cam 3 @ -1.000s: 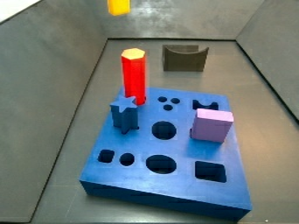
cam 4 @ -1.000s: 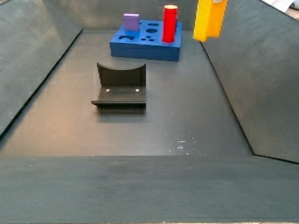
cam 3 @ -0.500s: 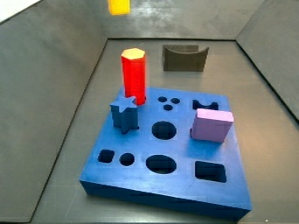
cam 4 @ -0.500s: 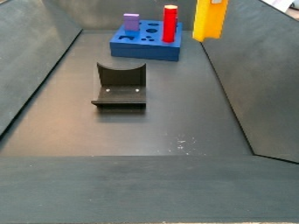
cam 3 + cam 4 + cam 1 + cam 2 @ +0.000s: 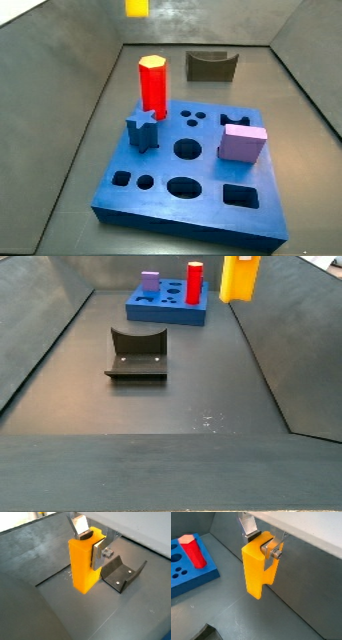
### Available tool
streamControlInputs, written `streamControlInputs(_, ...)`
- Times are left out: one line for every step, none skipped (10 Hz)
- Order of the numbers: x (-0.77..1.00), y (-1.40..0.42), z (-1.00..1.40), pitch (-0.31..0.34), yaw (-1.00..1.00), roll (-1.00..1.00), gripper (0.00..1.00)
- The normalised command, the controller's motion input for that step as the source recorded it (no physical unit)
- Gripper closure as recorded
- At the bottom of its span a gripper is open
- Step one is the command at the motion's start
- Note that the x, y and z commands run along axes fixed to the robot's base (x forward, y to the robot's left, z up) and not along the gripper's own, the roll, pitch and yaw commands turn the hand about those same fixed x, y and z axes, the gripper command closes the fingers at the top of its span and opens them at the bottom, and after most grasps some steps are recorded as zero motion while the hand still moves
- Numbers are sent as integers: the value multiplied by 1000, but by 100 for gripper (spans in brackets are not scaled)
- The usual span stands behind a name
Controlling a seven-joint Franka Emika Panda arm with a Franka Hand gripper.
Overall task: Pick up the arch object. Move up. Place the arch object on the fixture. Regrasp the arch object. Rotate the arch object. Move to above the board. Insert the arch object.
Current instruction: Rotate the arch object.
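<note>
We see the gripper [image 5: 92,543] raised high over the floor, its silver fingers [image 5: 271,550] clamped on the upper end of the arch object [image 5: 85,563]. This yellow-orange block hangs upright, off to one side of the fixture [image 5: 138,353]; farther lies the board [image 5: 167,306].

The dark floor [image 5: 174,406] bears the fixture [image 5: 138,354] and, well apart, the board [image 5: 166,304], the claw [image 5: 91,543] aloft
</note>
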Motion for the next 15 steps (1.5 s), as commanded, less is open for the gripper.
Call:
streamControlInputs(0, 0, -1000, 30, -176, -162, 100)
streamControlInputs(8, 1, -1000, 9, -106, -157, 100)
streamControlInputs(14, 4, -1000, -23, -70, -138, 100)
streamControlInputs(8, 8, -1000, -46, -59, -118, 100)
streamControlInputs(6, 12, -1000, -64, -53, -98, 100)
streamControlInputs(8, 17, -1000, -65, -49, -82, 100)
streamControlInputs(10, 21, -1000, -60, -47, -73, 100)
streamControlInputs(17, 31, -1000, -48, -42, -52, 100)
streamControlInputs(19, 35, -1000, -46, -41, -42, 100)
streamControlInputs(20, 41, -1000, -47, -41, -24, 100)
streamControlInputs(19, 45, -1000, -50, -42, -10, 100)
streamControlInputs(19, 50, -947, -52, -42, 9, 100)
streamControlInputs(18, 47, -856, -52, -43, 18, 100)
streamControlInputs(18, 34, -635, -48, -40, 34, 100)
streamControlInputs(20, 34, -549, -48, -38, 41, 100)
